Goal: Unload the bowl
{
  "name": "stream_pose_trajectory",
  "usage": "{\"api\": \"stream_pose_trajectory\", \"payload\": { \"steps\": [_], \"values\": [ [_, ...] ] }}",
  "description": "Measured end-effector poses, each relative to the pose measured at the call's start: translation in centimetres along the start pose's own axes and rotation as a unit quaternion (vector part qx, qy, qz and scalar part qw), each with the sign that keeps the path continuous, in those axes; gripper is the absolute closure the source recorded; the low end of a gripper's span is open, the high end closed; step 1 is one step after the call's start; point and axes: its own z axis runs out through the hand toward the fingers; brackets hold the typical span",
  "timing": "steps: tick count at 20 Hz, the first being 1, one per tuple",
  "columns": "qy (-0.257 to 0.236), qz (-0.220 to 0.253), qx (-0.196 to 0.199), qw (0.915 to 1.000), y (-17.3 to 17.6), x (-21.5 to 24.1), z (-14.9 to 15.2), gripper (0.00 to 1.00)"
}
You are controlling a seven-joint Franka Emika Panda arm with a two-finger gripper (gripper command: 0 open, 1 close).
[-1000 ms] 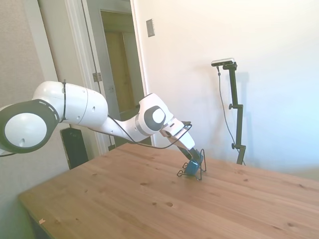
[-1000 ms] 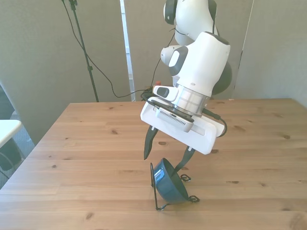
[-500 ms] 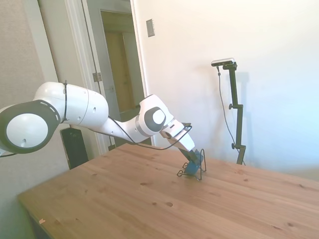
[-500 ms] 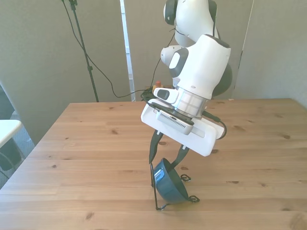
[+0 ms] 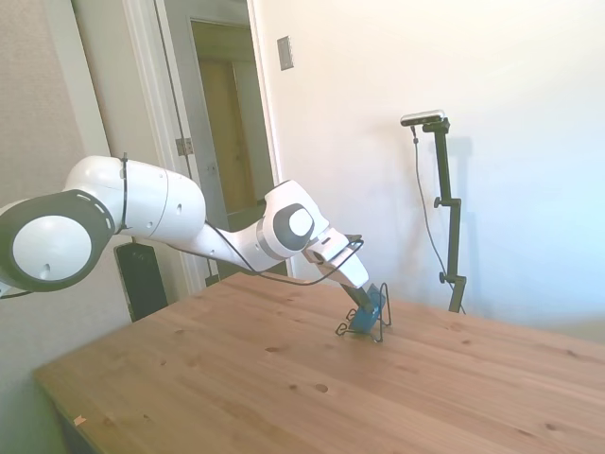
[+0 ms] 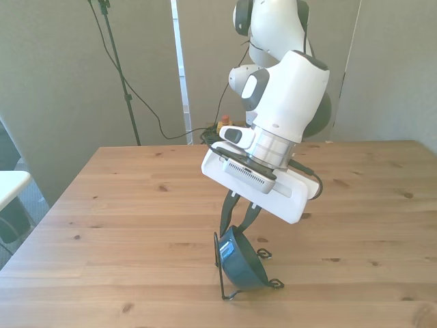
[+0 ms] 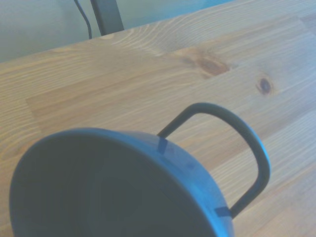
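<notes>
Gripper fingers now narrowed from spread, pinching bowl rim in wire rack

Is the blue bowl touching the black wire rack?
Touching. In the front view the bowl stands on edge, leaning in the wire rack; the wrist view shows a rack loop meeting its rim.

Looked like smooth, slightly glossy ceramic or plastic, blue to teal: the bowl. Appeared as thin dark wire with a dull sheen: the rack. Showed pale knotty wood, smooth and matt: the table. Seemed glossy white plastic: the arm.
</notes>
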Motion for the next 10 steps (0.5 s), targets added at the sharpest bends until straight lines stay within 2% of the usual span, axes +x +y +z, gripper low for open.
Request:
{"api": "stream_pose_trajectory", "payload": {
  "steps": [10],
  "values": [
    [0.001, 0.000, 0.001, 1.0000, -0.18, -0.02, -0.31, 1.00]
  ]
}}
